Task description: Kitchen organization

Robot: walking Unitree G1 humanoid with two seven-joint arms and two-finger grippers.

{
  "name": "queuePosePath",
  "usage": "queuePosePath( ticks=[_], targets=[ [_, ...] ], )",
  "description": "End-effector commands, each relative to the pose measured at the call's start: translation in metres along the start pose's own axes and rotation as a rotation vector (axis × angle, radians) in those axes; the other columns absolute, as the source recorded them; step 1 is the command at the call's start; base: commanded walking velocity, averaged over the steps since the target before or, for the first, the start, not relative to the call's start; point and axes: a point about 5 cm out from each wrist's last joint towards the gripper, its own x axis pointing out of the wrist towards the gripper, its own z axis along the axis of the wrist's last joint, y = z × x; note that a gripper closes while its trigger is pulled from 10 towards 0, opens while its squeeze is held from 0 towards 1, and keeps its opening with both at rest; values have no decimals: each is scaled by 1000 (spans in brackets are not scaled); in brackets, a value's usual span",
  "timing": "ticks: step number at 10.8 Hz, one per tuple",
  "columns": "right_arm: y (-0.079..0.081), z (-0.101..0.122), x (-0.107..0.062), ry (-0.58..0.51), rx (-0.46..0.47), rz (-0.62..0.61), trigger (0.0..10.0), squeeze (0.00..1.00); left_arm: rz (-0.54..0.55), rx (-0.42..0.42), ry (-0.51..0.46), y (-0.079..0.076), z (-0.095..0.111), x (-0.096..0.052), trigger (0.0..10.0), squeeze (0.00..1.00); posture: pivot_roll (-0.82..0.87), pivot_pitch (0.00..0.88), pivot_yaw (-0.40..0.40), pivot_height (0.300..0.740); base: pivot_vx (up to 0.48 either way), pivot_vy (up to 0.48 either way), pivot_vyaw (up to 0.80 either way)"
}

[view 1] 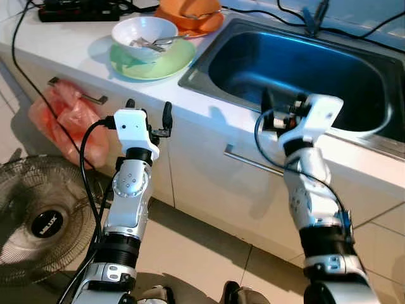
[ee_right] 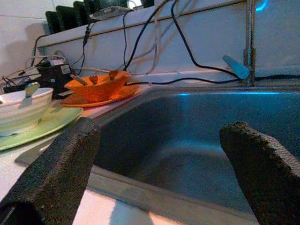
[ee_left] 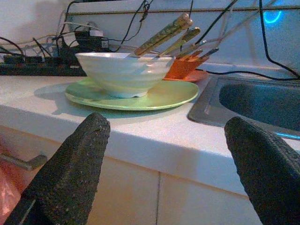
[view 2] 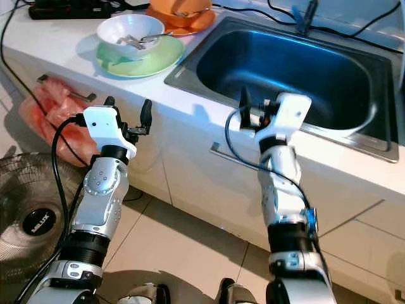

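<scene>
Both grippers raised at the counter edge, fingers spread wide, nothing held.

The left gripper (view 1: 149,117) is just in front of the counter (view 1: 76,47) edge, facing the white bowl (view 1: 144,35) on the green plate (view 1: 152,62); cutlery handles lean out of the bowl, their heads hidden inside. The right gripper (view 1: 273,113) sits at the sink (view 1: 297,63) rim. The orange bowl (view 1: 190,7) and its orange plate (ee_right: 101,97) are cut off at the head view's top edge.

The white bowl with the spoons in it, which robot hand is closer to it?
Left. The left end effector is raised just in front of the counter edge by the white bowl. The right end effector is farther away, at the sink front rim.
</scene>
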Motion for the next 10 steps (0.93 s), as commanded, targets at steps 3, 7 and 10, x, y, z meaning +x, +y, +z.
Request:
queuePosePath(
  ticks=[3,7,10],
  targets=[
    [-3,0,2,10,7,-12,10000,0,-3,2,-21,-2,6,4,10000,0,48,109,-16,740,0,0,0],
    [-3,0,2,10,7,-12,10000,0,-3,2,-21,-2,6,4,10000,0,48,109,-16,740,0,0,0],
    [-3,0,2,10,7,-12,10000,0,-3,2,-21,-2,6,4,10000,0,48,109,-16,740,0,0,0]
  ],
)
